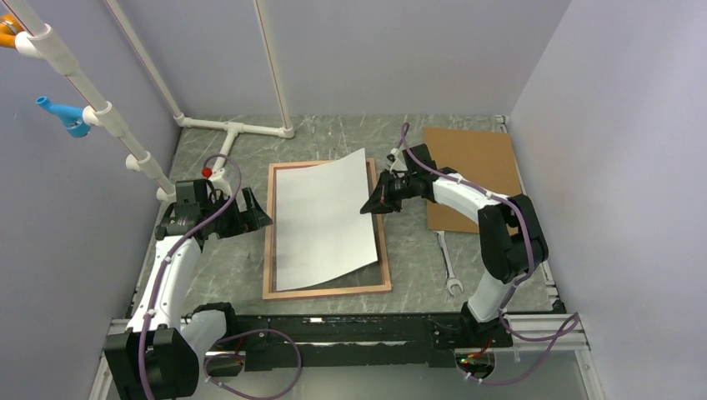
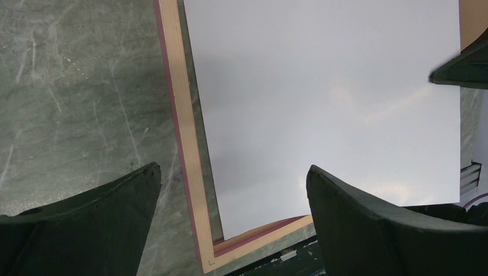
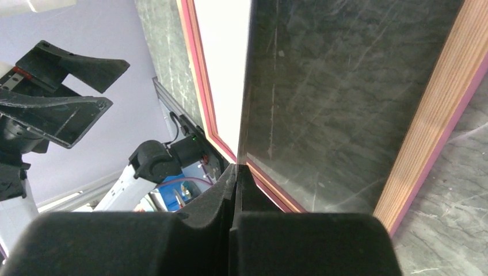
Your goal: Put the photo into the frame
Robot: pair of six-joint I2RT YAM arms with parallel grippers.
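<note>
**Photo pinched by one edge above the frame**

A grey-green marbled table [image 1: 417, 250] sits between pale lilac walls, with white pipes [image 1: 233, 127] crossing the upper left of the top view. At the centre of that view the frame [image 1: 329, 291] lies flat, its narrow pinkish wood edges enclosing bare table. The photo [image 1: 325, 217] lies over it with its plain white back up, turned slightly askew. Its lower left part rests inside the frame's opening, its right edge is lifted, and its upper right corner pokes past the frame's top edge.

The right gripper [image 1: 372, 204], just right of centre, is pinched tight on that raised right edge. The right wrist view shows the sheet running edge-on into the seam between the closed fingers. The left gripper [image 1: 260, 212], left of centre, hovers by the frame's left edge with its fingers spread wide, holding nothing.

A brown board [image 1: 471, 167] lies flat in the upper right, partly under the right arm. A wrench [image 1: 448, 265] rests on the table to the lower right of the frame.
</note>
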